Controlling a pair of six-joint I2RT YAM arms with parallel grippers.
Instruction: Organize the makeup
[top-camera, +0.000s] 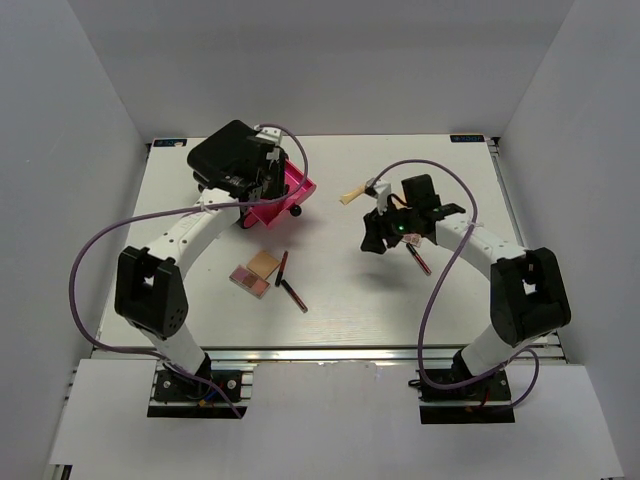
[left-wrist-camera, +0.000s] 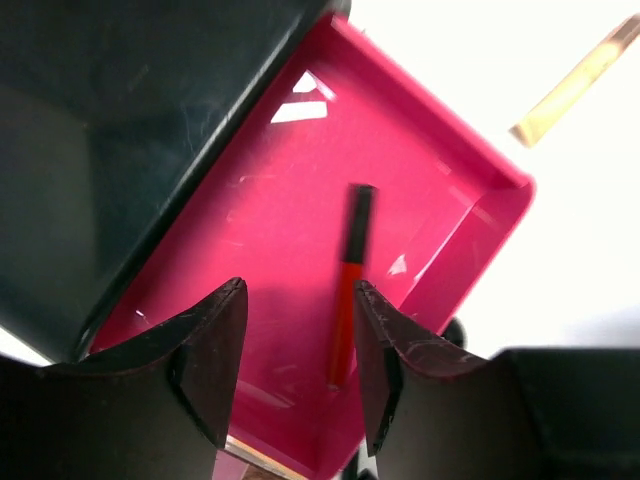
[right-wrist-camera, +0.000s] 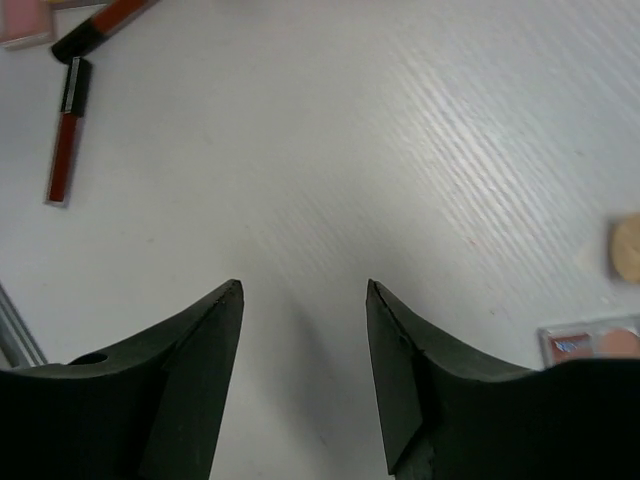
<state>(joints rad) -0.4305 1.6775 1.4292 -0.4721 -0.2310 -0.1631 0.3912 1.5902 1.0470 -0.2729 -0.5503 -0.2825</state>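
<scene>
Hovering over the pink drawer (left-wrist-camera: 430, 150), your left gripper (left-wrist-camera: 300, 287) has its fingers spread, a red pencil (left-wrist-camera: 347, 290) lying loose in the drawer beneath them, while your right gripper (right-wrist-camera: 303, 290) hangs over the table (right-wrist-camera: 450, 120), fingers parted on nothing, palettes (top-camera: 250, 278) and two pencils (top-camera: 293, 294) lying between the arms.

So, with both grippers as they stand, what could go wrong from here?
1. The left gripper hangs open over the pink drawer, and the red pencil lying in it appears close to one finger. A careless retreat could drag the pencil or catch the drawer wall.
2. The right gripper is open over bare table. The loose pencil nearby lies flat and thin, so a grasp might slip or miss.
</scene>
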